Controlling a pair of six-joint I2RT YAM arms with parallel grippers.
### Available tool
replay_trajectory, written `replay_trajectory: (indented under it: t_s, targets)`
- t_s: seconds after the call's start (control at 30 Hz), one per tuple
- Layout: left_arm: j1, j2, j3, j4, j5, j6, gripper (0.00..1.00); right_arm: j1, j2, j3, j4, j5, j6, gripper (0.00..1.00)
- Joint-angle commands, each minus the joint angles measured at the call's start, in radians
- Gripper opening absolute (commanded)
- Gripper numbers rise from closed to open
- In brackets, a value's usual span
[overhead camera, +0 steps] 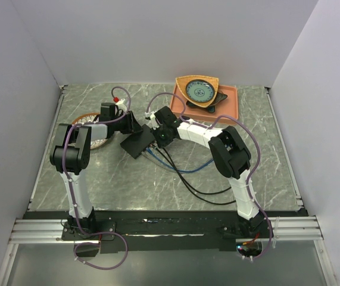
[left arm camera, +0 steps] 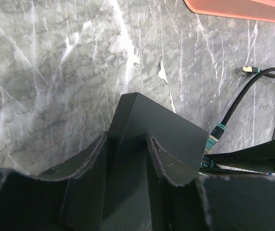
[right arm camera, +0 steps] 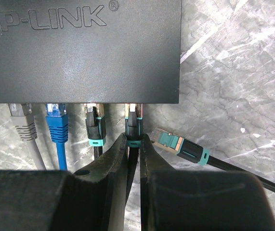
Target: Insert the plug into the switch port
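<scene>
Two claws are being shown working at one flat black switch (right arm camera: 79,57) that is lying on the grey marbled bench (right arm camera: 233,72). One black plug (right arm camera: 133,126) with a teal collar is being pinched between the two fingers of the right claw (right arm camera: 133,144), just ahead of their tips. Its nose is meeting the switch port (right arm camera: 133,105) on the edge facing that claw; how deeply it is seated cannot be told.

Left of that claw, three more plugs are being held in the same edge: one grey plug (right arm camera: 21,118), one blue plug (right arm camera: 56,120) and one black-and-teal plug (right arm camera: 94,126). Just right of the claw, a fifth, loose plug (right arm camera: 178,143) is lying on the bench, apart from the switch.

One corner of the switch is being pinched by the left claw (left arm camera: 127,138), with one finger on each side. One orange tray (left arm camera: 238,7) is being shown well beyond that claw, to its right.
</scene>
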Motion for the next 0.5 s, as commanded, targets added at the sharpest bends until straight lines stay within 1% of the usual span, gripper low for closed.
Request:
replay_trajectory:
  t_s: [0.0, 0.07, 0.23, 0.3, 0.33, 0.37, 0.4, 0.47]
  targets:
    - [-0.088, 0.001, -0.006, -0.136, 0.259, -0.029, 0.39, 0.023, -0.033, 0.087, 0.478, -0.050, 0.021, 0.00]
    - [-0.087, -0.014, -0.015, -0.131, 0.247, -0.037, 0.40, 0.024, -0.047, 0.063, 0.476, -0.042, 0.024, 0.00]
    - [-0.070, -0.064, -0.050, -0.092, 0.189, -0.061, 0.49, 0.023, -0.096, -0.025, 0.429, -0.015, 0.012, 0.01]
    - [-0.060, -0.094, -0.066, -0.078, 0.152, -0.078, 0.52, 0.023, -0.117, -0.065, 0.410, -0.001, 0.010, 0.04]
    - [-0.059, -0.101, -0.076, -0.070, 0.141, -0.083, 0.54, 0.024, -0.127, -0.081, 0.410, 0.004, 0.009, 0.11]
    - [-0.054, -0.111, -0.080, -0.072, 0.106, -0.093, 0.56, 0.023, -0.133, -0.094, 0.409, 0.010, 0.010, 0.12]
    - [-0.051, -0.127, -0.084, -0.070, 0.091, -0.098, 0.57, 0.023, -0.147, -0.114, 0.386, 0.030, 0.010, 0.12]
    - [-0.042, -0.144, -0.099, -0.064, 0.066, -0.116, 0.58, 0.023, -0.160, -0.138, 0.370, 0.044, 0.012, 0.17]
